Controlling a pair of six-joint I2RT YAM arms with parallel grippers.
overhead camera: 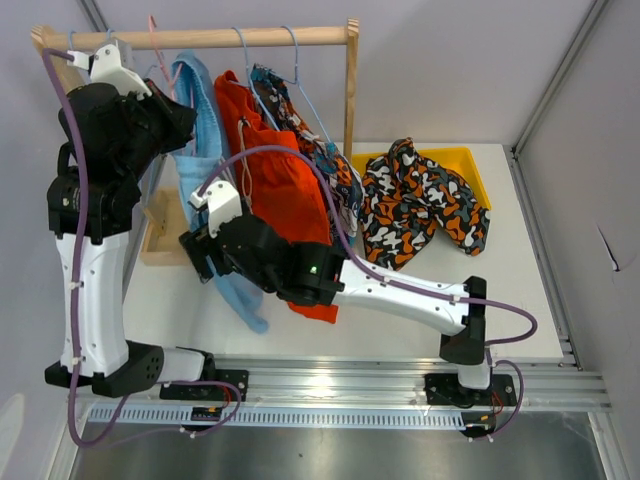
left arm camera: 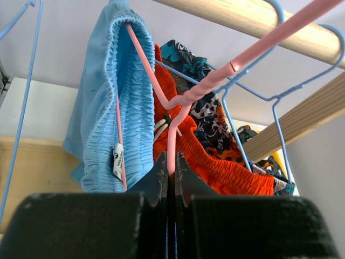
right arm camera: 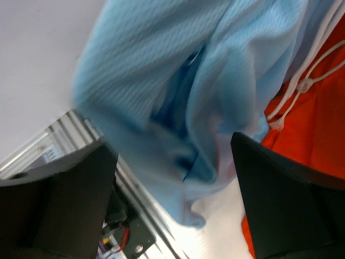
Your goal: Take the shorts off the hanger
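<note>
Right jaws gape wide around the light blue shorts (right arm camera: 161,70) while left jaws clamp the pink hanger (left arm camera: 269,43), so best close on cloth and pull down steadily.

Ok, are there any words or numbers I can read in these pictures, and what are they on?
None can be read.
Small white tag inside the light blue shorts: it has dark print, but it is too small and blurred to read.
No other words, numbers or signs show in any view.
</note>
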